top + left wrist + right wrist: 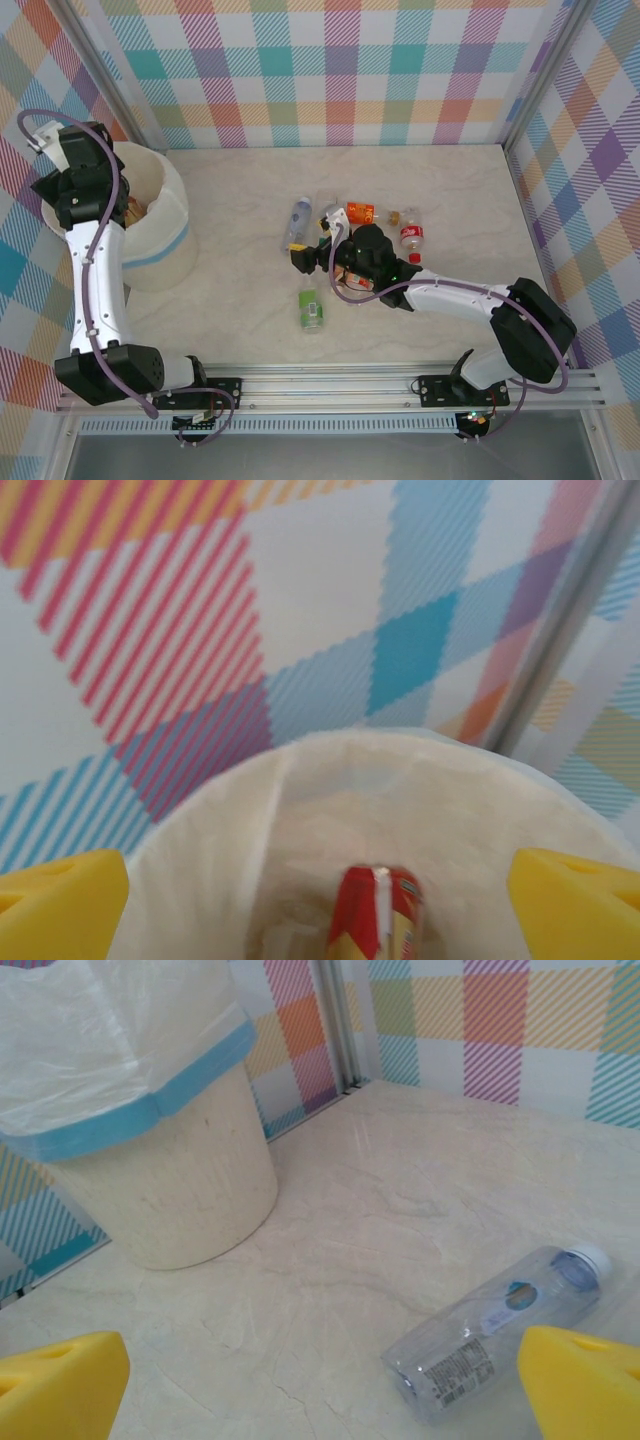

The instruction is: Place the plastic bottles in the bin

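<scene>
Bottle in the bin (pixel 375 920): seen within the bin (pixel 225 850), below the gap between the fingertips of the left hand (pixel 318 905). Its long axis runs up the left wrist view.
Left hand: held above the bin mouth, yellow fingertips set wide apart, nothing gripped.
Right hand (pixel 320 1385): held low over the counter (pixel 360 1210), fingertips spread wide, nothing gripped.
Blue-labelled bottle (pixel 495 1335): laid on its side on the counter, just beside the right fingertip. In the right wrist view its long axis runs from near left to far right, the pale capped neck pointing away and the base towards the camera.
Green-labelled bottle (pixel 311 309): laid on its side nearer the arm bases, long axis near to far. The cap end cannot be told.
Orange-labelled bottle (pixel 359 212): laid on its side, long axis left to right.
Red-labelled bottle (pixel 411 236): laid on its side right of the orange-labelled one, long axis near to far.
Bin position: stood at the left of the counter, well apart from the loose bottles. A pale blue band is carried around its white wall.
Surface: a pale cream counter with a faint marbled pattern.
Room: enclosed by pastel plaid walls (pixel 330 60) with metal corner posts.
Writing: a block of small print is carried near the base of the blue-labelled bottle, too small to read. The label in the bin is blurred.
</scene>
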